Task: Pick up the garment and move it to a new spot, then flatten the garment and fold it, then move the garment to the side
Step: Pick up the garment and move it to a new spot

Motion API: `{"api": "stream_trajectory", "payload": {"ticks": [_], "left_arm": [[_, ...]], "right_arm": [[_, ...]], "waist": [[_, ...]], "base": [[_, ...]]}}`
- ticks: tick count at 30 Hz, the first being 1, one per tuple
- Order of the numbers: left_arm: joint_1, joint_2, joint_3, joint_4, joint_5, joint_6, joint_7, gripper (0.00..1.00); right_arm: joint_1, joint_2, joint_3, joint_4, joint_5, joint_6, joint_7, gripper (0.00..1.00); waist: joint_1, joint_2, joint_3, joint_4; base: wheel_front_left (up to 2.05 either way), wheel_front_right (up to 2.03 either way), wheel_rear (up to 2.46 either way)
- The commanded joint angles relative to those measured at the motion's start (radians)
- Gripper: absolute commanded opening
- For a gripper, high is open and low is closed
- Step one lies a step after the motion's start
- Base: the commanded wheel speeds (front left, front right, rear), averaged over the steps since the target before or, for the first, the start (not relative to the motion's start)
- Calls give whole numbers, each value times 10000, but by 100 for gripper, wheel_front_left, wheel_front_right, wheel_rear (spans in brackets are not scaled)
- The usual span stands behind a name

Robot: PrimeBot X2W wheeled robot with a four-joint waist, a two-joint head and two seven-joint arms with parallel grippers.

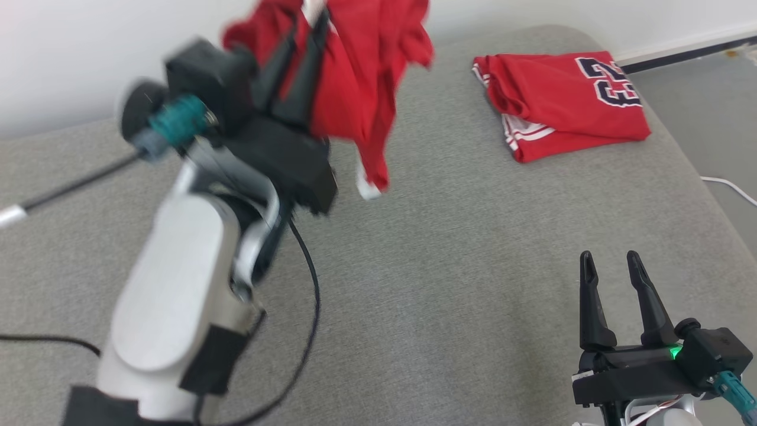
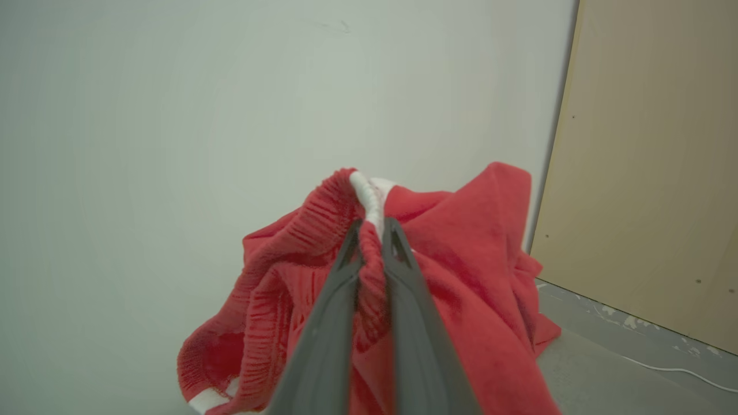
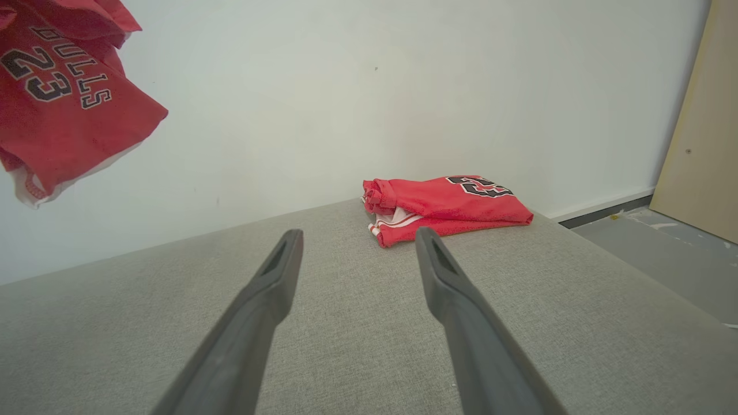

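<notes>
**A:** So, where is the red Bulls jersey (image 1: pixel 366 77) at this moment?

**B:** Up in the air, at about twelve o'clock in the head view, hanging clear of the grey cushion (image 1: pixel 443 266). The left gripper (image 1: pixel 307 26) has it. In the left wrist view, its two dark fingers (image 2: pixel 328 323) are pinched tight on a bunched strip of red knit with white trim. The rest of the cloth spills down on both sides of them.

**A:** Does any of it touch the cushion?

**B:** No. Its lowest corner, with the white hem, dangles above the fabric. From the right wrist view it hangs at ten o'clock against the white wall (image 3: pixel 346 86), and "BULLS 23" is readable. The left arm is blurred in the head view.

**A:** And the right gripper (image 1: pixel 609 257)?

**B:** It's at five o'clock in the head view, low over the cushion. Its fingers are spread with nothing between them, and it is well apart from the held jersey. A green light (image 1: pixel 674 353) glows on its base.

**A:** What's the other red thing?

**B:** A folded jersey (image 1: pixel 562 100), lying on the cushion at two o'clock near the far right edge, far from both grippers
</notes>
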Motion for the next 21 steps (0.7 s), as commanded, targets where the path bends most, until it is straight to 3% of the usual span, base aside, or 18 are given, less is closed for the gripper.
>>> {"api": "stream_trajectory", "payload": {"ticks": [1,7,18,20,21], "left_arm": [[564,-112,-90,96,-127,115,-155,0],[2028,-145,-279,442,-177,430,-613,0],[3855,-152,-647,1945,-355,387,-1451,2],[3986,-118,-841,2322,-153,355,-1649,100],[4032,-143,-891,2452,-133,329,-1788,100]], "right_arm": [[80,19,-16,-67,17,-27,-40,100],[138,18,-17,-87,76,-27,-43,100],[-38,17,177,25,69,-27,-44,100],[-82,17,209,55,66,-27,-43,100],[-86,17,204,65,56,-27,-45,100]], "waist": [[1,0,-80,-197],[1,0,-14,-213],[1,0,93,-43],[1,0,70,-3],[1,0,46,31]], "base": [[0,0,0],[0,0,0],[0,0,0],[0,0,0],[0,0,0]]}}
